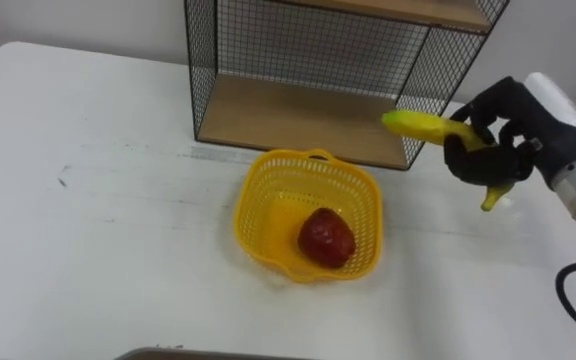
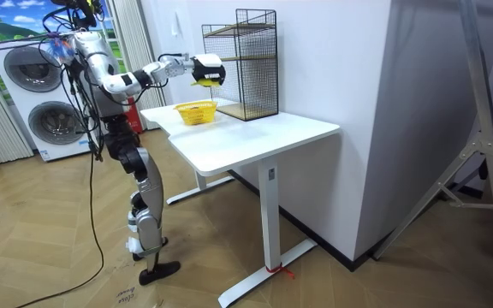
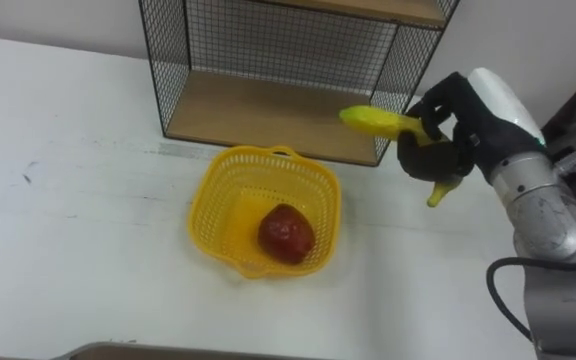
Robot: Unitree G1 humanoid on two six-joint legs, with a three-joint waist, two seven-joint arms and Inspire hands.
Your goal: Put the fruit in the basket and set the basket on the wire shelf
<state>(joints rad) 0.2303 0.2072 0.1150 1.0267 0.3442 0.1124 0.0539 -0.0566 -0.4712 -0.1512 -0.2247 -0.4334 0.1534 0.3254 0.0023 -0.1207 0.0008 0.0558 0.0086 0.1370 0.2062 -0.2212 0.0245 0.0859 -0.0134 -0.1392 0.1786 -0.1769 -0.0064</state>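
A yellow plastic basket [image 1: 268,190] [image 3: 226,190] sits on the white table just in front of the wire shelf [image 1: 298,110] [image 3: 258,105]. A red fruit [image 1: 326,237] [image 3: 286,233] lies inside the basket. My right hand [image 1: 503,135] [image 3: 453,125] is shut on a yellow banana [image 1: 423,125] [image 3: 378,121], holding it in the air to the right of the basket, near the shelf's front right corner. In the room view the raised right hand [image 2: 205,70] carries the banana above the basket [image 2: 195,112].
The wire shelf has a wooden floor and black mesh walls, with a second wooden board [image 1: 418,10] higher up. The white table [image 1: 88,230] stretches wide to the left of the basket. I stand at the table's end, with washing machines [image 2: 32,94] behind me.
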